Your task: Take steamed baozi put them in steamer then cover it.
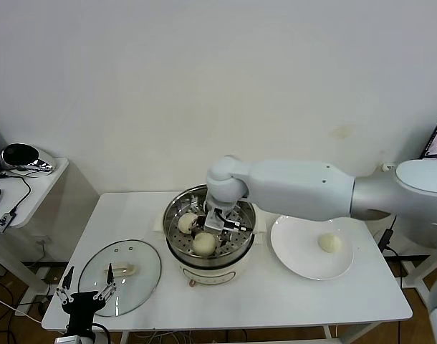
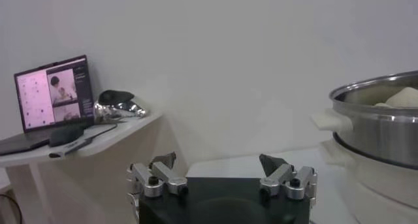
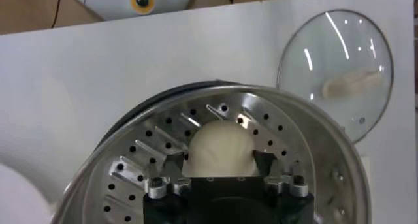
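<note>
The right gripper (image 3: pixel 219 163) reaches into the steamer (image 1: pixel 243 240) at the table's (image 1: pixel 276 294) middle, fingers released around a baozi (image 3: pixel 219 147) on the perforated floor, while the left gripper (image 1: pixel 84 294) hangs open at the front left corner beside the cover (image 1: pixel 143 276).

The right arm reaches across from the robot's right side, its white forearm level and its wrist bent sharply downward. The right gripper (image 1: pixel 217 223) points down, and in the right wrist view its fingers (image 3: pixel 171 161) stand spread apart, one on each side of the gap between them. The left arm is parked low at the robot's left. The left gripper (image 1: pixel 86 295) faces forward with its fingers (image 2: pixel 163 162) wide open, nothing between them.
</note>
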`<control>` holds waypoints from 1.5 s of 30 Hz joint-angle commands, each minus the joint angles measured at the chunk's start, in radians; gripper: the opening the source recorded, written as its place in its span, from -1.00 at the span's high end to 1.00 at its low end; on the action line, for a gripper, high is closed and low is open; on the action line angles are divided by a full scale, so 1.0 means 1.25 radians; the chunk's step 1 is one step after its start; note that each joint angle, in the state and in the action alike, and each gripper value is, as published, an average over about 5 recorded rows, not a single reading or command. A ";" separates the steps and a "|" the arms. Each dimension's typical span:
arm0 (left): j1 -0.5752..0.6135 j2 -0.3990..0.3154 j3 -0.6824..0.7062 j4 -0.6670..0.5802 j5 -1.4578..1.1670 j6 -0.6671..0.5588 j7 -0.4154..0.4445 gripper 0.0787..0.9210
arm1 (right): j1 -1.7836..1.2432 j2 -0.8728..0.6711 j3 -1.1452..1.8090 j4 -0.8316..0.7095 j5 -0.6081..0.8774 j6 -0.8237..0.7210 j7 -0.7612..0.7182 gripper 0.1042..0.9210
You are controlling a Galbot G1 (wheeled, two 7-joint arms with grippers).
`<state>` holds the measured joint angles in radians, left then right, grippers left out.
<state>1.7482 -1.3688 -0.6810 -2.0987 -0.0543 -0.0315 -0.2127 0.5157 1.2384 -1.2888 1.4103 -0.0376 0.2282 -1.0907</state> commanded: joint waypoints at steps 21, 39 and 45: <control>-0.016 0.037 0.019 0.004 -0.005 0.003 0.004 -0.77 | 0.102 -0.555 0.052 0.137 0.069 -0.359 -0.077 -0.76; -0.007 0.034 0.021 0.013 0.004 0.002 0.005 -0.77 | -0.440 -0.566 0.499 -0.162 -0.160 -0.280 -0.055 -0.76; -0.002 0.032 0.017 0.011 0.008 0.004 0.006 -0.77 | -0.493 -0.482 0.563 -0.262 -0.212 -0.243 -0.059 -0.76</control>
<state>1.7441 -1.3284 -0.6593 -2.0833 -0.0453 -0.0280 -0.2063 0.1077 0.5813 -0.7778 1.2569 -0.1958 -0.1082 -1.1653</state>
